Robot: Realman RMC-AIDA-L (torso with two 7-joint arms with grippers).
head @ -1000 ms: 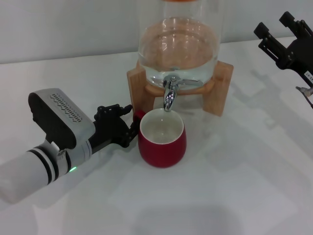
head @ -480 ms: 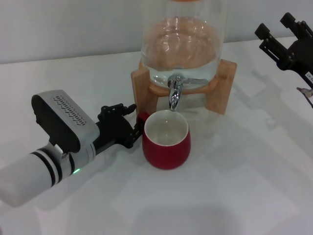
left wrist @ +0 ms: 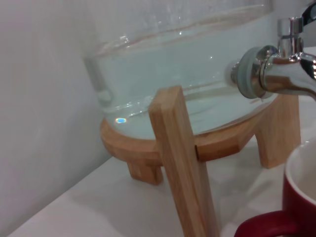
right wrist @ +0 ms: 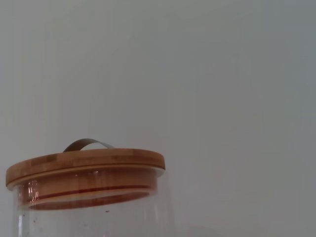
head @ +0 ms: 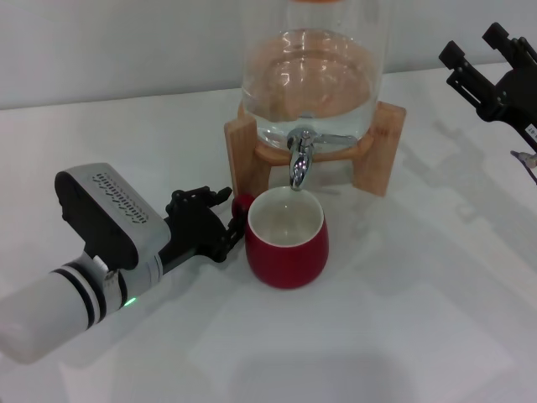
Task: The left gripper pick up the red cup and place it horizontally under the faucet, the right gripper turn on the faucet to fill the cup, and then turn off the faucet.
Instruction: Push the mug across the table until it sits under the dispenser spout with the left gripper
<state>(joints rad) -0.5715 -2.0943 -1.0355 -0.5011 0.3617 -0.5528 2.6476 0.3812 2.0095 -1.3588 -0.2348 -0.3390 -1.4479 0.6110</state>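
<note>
Squat glossy red cup (head: 286, 242) under chrome faucet (head: 299, 159) — handle within left gripper (head: 225, 220), clamping unclear.

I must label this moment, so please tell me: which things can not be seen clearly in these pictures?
- Left gripper, head view: whether its fingers touch the red cup handle; they overlap there.
- Faucet, head view: whether water runs, too fine to see.
- Right gripper, head view: its body is cut by the frame edge.
- Glass dispenser, head view: its top is cut off.
</note>
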